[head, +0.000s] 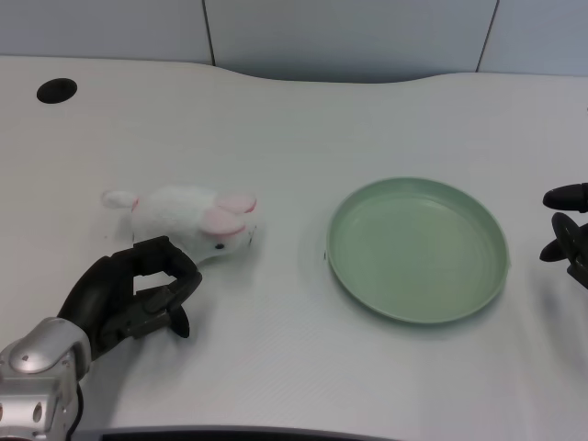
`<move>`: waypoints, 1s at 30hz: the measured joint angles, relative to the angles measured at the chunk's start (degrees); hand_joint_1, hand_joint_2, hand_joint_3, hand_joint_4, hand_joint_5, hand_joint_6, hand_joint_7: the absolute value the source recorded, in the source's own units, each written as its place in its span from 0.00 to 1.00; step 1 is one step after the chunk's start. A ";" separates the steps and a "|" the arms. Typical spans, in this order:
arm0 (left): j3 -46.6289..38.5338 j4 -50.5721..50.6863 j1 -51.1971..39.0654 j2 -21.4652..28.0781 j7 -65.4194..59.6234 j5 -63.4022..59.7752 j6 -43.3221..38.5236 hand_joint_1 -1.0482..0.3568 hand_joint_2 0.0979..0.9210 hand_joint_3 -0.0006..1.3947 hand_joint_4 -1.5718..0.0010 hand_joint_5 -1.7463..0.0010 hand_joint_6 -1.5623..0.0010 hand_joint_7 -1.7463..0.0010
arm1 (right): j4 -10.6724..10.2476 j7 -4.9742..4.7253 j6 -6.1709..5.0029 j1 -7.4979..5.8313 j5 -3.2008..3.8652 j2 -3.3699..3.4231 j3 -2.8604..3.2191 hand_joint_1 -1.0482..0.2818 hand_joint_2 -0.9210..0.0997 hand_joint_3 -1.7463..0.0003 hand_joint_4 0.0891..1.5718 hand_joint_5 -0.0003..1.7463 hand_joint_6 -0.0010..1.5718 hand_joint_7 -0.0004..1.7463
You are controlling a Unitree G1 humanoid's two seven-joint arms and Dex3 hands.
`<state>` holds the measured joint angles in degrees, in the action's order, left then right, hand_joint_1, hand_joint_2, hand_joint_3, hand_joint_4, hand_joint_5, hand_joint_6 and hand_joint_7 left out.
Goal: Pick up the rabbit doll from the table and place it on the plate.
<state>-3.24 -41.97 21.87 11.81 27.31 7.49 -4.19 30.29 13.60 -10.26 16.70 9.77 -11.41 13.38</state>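
Note:
A white plush rabbit doll [188,219] with pink ears lies on its side on the white table, left of centre. My left hand [133,299] sits just in front of it, toward me, fingers curled in with nothing in them; the top fingers come close to the doll's underside, and contact is unclear. The pale green plate [418,249] rests right of centre, with nothing on it, a short gap from the doll's head.
My right hand [568,234] waits at the right edge of the picture, beside the plate. A dark round hole [57,90] is set in the table at the far left. The table's curved back edge runs along the top.

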 measured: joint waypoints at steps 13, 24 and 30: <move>0.11 -0.36 0.00 0.13 0.05 -0.12 -1.59 0.41 1.00 0.30 0.55 0.00 0.66 0.07 | -0.01 0.15 -0.04 -0.03 0.11 0.07 0.00 0.61 0.00 0.72 0.17 0.97 0.22 0.75; 0.58 0.79 -0.61 0.48 0.42 -1.32 -3.08 0.41 1.00 0.31 0.59 0.00 0.70 0.06 | -0.15 -0.17 -0.06 -0.14 -0.01 0.16 -0.01 0.61 0.00 0.73 0.18 0.97 0.23 0.75; 2.84 8.37 -3.58 1.77 -4.66 -8.12 -10.28 0.42 1.00 0.30 0.63 0.00 0.72 0.05 | -0.83 -0.73 0.06 -0.97 -0.08 0.56 -0.19 0.61 0.00 0.73 0.18 0.96 0.23 0.75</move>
<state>-0.40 -33.60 18.29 13.58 22.65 -0.63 -14.47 29.46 12.87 -10.20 15.73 9.68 -10.84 13.19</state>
